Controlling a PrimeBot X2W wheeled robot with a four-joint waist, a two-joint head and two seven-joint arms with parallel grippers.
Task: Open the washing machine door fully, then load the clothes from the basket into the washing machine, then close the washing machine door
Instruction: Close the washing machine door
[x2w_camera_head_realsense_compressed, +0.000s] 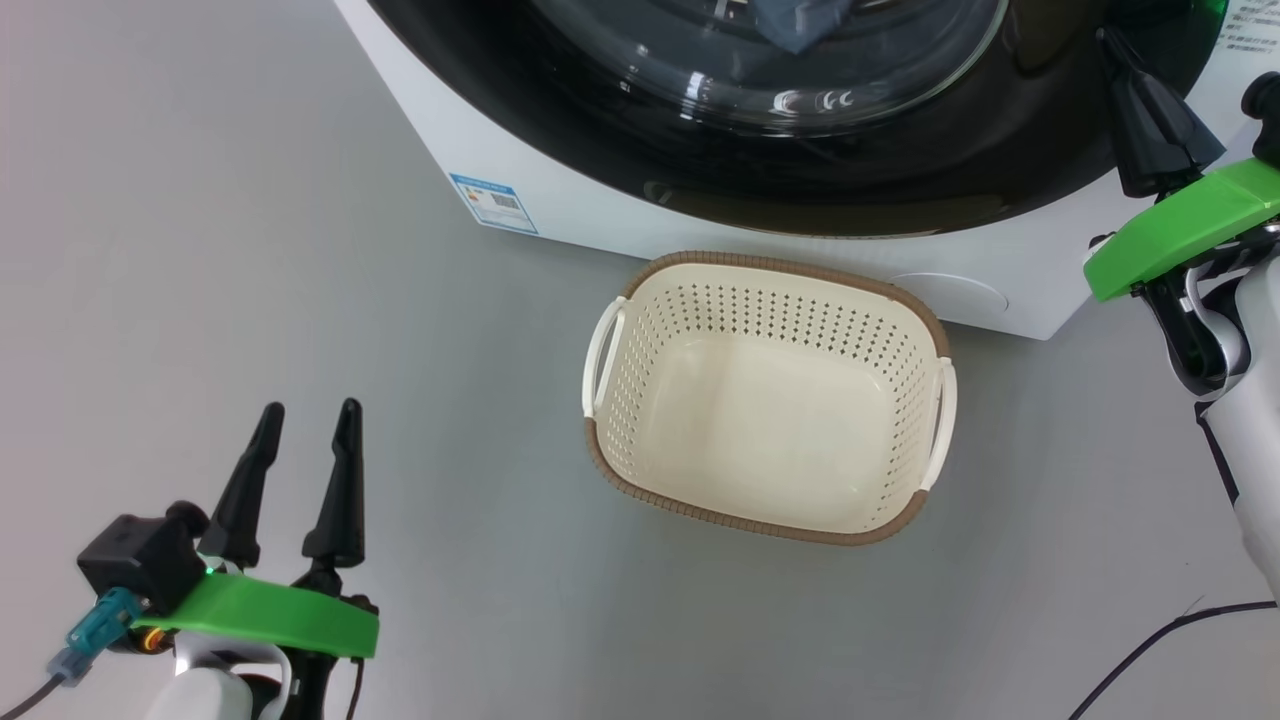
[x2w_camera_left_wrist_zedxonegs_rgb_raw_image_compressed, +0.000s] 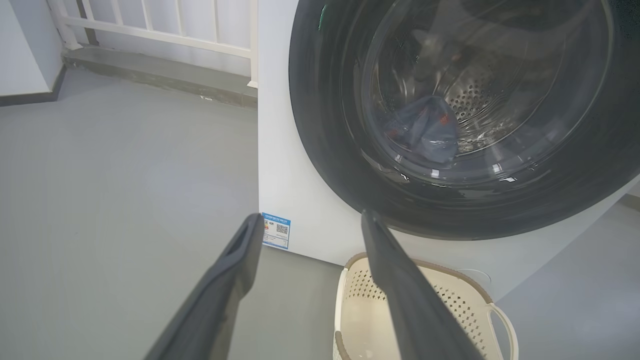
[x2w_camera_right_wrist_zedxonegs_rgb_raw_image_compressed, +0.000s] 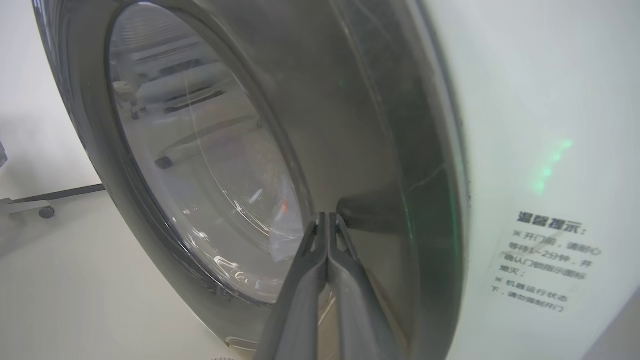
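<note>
Two grippers: one wide, one pinched

Nearest, the left gripper (x2w_camera_head_realsense_compressed: 311, 407) hovered, jaws wide apart and holding nothing. Beyond it, the basket (x2w_camera_head_realsense_compressed: 770, 264) sat just before the washing machine (x2w_camera_head_realsense_compressed: 570, 205). The right gripper (x2w_camera_head_realsense_compressed: 1106, 36), fingers pressed together, was up at the washing machine door (x2w_camera_head_realsense_compressed: 900, 195) — the clothes (x2w_camera_left_wrist_zedxonegs_rgb_raw_image_compressed: 425, 131) lay behind its glass.

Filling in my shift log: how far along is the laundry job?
Loading looks done: the basket is empty and a blue cloth lies inside the drum. In hand: the shut right tool touches the washing machine door, which looks closed or nearly so. Left: at most, latching it.
</note>
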